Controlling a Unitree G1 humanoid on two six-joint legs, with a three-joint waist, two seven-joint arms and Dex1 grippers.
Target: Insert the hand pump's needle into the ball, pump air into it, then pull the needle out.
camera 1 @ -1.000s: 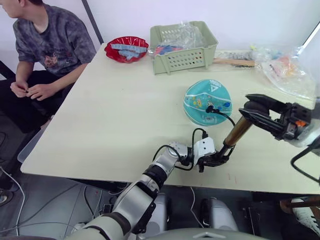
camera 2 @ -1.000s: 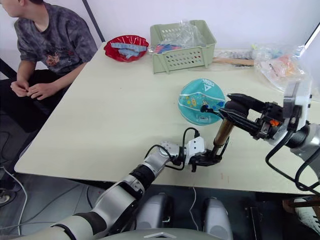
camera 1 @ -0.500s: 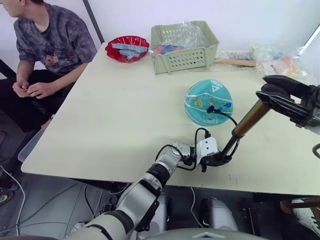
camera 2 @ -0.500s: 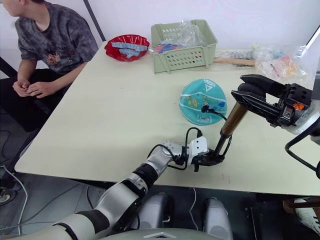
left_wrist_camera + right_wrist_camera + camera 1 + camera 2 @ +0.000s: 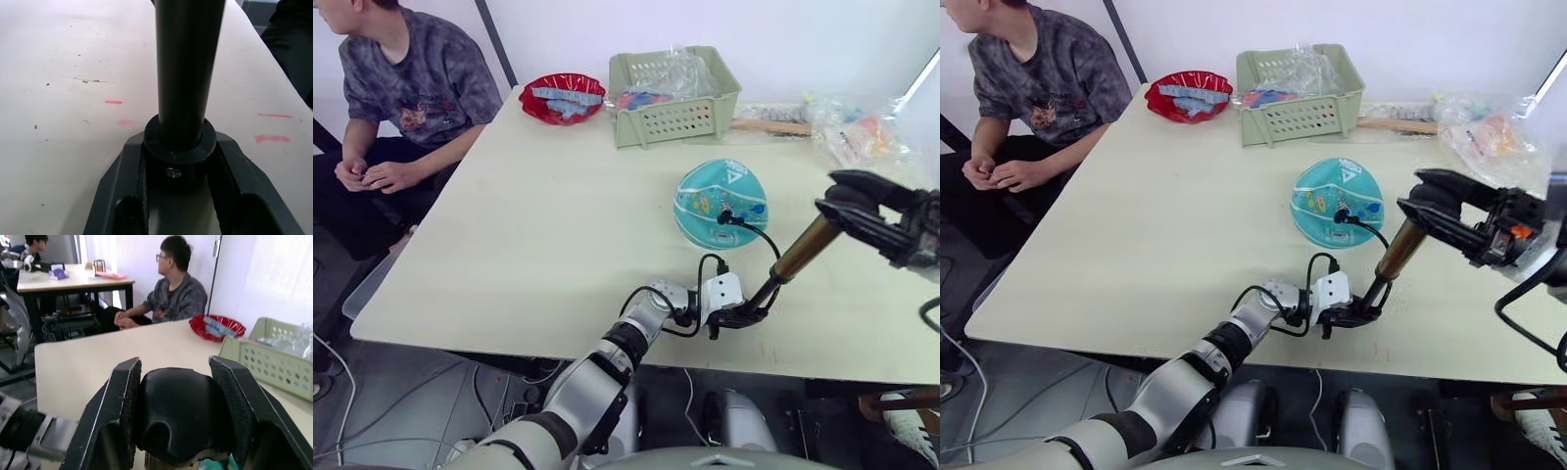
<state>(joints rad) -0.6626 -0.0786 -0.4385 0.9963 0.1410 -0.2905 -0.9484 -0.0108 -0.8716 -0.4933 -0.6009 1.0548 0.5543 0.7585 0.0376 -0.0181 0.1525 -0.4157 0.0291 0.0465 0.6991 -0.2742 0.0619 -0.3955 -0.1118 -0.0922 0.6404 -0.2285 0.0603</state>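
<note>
The teal ball (image 5: 720, 201) lies on the table's right half. A small black fitting (image 5: 725, 216) sits on the ball's near side; the needle itself is hidden. From the fitting, a thin black hose (image 5: 766, 239) curves to the foot of the hand pump (image 5: 806, 250), which leans toward the right. My left gripper (image 5: 741, 315) is shut on the pump's black base cap (image 5: 179, 152) near the table's front edge. At the top, my right gripper (image 5: 862, 204) is shut on the black T-handle (image 5: 178, 411).
A green basket (image 5: 674, 93) and a red bowl (image 5: 562, 95) stand at the back of the table, and plastic bags (image 5: 862, 137) lie at the back right. A person (image 5: 401, 88) sits beyond the table's left corner. The pump's foot is close to the front edge (image 5: 607, 348).
My right gripper lifted the handle up and to the right, then came back down a little. The left gripper kept the base in place, and the ball stayed put.
</note>
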